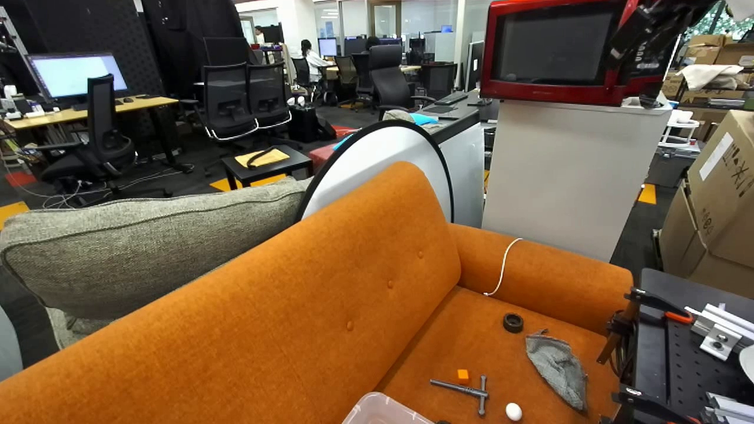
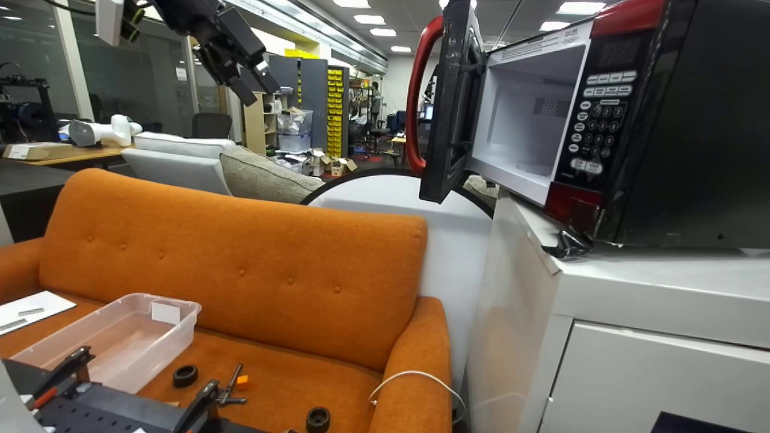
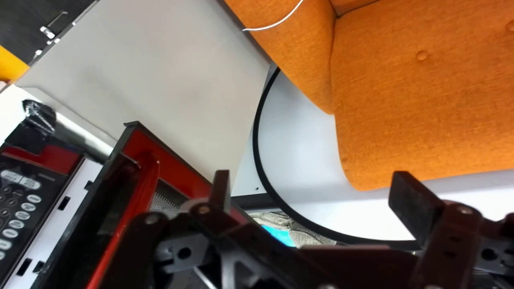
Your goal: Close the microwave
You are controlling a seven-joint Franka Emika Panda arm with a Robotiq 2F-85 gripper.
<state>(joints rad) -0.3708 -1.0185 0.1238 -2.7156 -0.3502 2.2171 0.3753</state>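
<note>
The red and black microwave (image 2: 595,120) stands on a white cabinet. Its door (image 2: 454,108) is swung wide open, with the red curved handle (image 2: 421,90) on its outer face and the white interior showing. In an exterior view the red-framed dark window of the microwave (image 1: 548,47) faces the camera. My gripper (image 2: 261,87) is in the air, apart from the door, above the sofa side. In the wrist view my gripper (image 3: 311,184) is open with nothing between its fingers. The red door (image 3: 160,176) lies left, partly hidden behind the left finger. The arm covers the microwave's right part in an exterior view.
The white cabinet (image 2: 649,373) bears the microwave. An orange sofa (image 2: 240,240) stands beside it, with a round white panel (image 1: 389,147) behind its back. A black plastic piece (image 2: 568,245) sits at the microwave's front bottom corner. A clear bin (image 2: 120,343) is on the sofa.
</note>
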